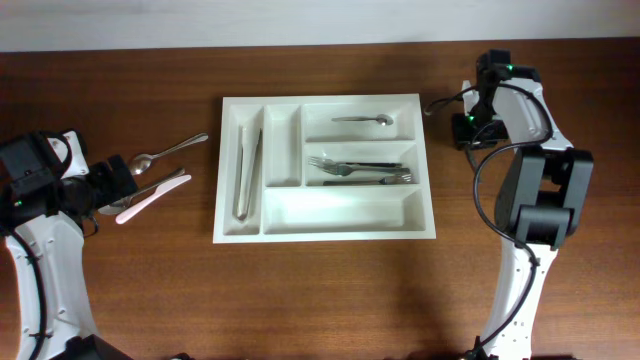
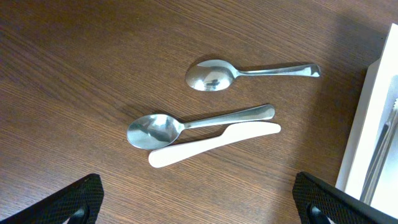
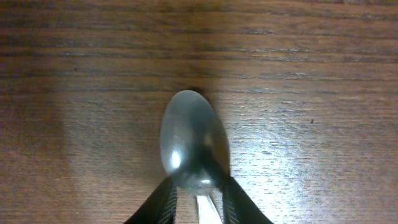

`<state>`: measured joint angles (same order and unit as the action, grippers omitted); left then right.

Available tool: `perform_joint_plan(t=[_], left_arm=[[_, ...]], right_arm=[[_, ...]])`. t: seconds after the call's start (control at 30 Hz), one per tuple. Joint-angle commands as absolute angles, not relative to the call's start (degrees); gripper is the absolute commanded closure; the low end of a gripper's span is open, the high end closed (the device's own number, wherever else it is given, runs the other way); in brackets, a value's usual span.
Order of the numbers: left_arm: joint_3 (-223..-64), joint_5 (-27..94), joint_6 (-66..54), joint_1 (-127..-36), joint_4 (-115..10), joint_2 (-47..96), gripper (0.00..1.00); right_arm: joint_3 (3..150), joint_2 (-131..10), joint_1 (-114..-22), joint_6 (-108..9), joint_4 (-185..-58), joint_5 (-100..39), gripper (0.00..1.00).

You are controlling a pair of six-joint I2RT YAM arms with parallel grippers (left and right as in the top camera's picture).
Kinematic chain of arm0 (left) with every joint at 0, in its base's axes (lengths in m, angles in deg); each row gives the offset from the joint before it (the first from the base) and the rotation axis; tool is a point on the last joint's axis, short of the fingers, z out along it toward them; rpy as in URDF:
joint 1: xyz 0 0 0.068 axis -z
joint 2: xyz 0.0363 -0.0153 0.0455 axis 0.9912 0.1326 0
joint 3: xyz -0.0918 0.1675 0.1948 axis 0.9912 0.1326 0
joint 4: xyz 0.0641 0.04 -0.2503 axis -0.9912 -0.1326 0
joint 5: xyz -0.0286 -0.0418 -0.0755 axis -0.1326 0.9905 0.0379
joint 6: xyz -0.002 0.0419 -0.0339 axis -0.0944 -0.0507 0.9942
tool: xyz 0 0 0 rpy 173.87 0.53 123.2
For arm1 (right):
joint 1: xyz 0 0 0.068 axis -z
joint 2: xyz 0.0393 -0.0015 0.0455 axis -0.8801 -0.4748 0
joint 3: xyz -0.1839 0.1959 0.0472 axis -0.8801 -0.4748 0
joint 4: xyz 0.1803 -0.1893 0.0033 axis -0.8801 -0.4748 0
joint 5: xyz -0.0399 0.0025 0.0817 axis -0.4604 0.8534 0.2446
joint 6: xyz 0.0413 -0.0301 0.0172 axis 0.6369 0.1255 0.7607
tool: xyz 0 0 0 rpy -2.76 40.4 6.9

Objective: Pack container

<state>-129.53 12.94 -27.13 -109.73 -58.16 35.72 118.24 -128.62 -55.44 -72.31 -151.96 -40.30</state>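
Note:
The white five-compartment container [image 1: 340,212] lies mid-table; its edge shows in the left wrist view [image 2: 367,124]. It holds tongs [image 1: 247,172], a spoon [image 1: 362,120] and forks [image 1: 360,170]. Left of it lie two metal spoons [image 2: 249,71] [image 2: 193,124] and a white plastic knife [image 2: 214,144]. My left gripper [image 1: 125,182] [image 2: 199,205] is open, just short of them and touching none. My right gripper [image 1: 470,128] [image 3: 198,193] is right of the container's far corner, closing on a metal spoon [image 3: 193,140] at its neck, bowl pointing away, close over the wood.
The wooden table [image 1: 330,300] stretches in front of the container. The right arm's cable [image 1: 445,100] loops near the container's far right corner. The lowest long compartment and the second narrow compartment [image 1: 282,145] hold nothing.

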Motion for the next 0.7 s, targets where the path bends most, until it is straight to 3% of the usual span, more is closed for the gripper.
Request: perform_joint_plan(t=[0.0,0.1,0.67], left_arm=[[-130.5,13.9,-26.6,-109.9,-58.0,36.0,0.01],[-130.5,13.9,-26.6,-109.9,-58.0,36.0,0.01],[-130.5,13.9,-26.6,-109.9,-58.0,36.0,0.01]], right_arm=[[115.7,-129.9,-56.6,-72.0,-151.4,-42.9,0.81],[115.7,-129.9,-56.4,-71.7,-151.4,-42.9,0.96],[116.3,-127.1,-56.2,-68.6,-152.0,-42.9,0.96]])
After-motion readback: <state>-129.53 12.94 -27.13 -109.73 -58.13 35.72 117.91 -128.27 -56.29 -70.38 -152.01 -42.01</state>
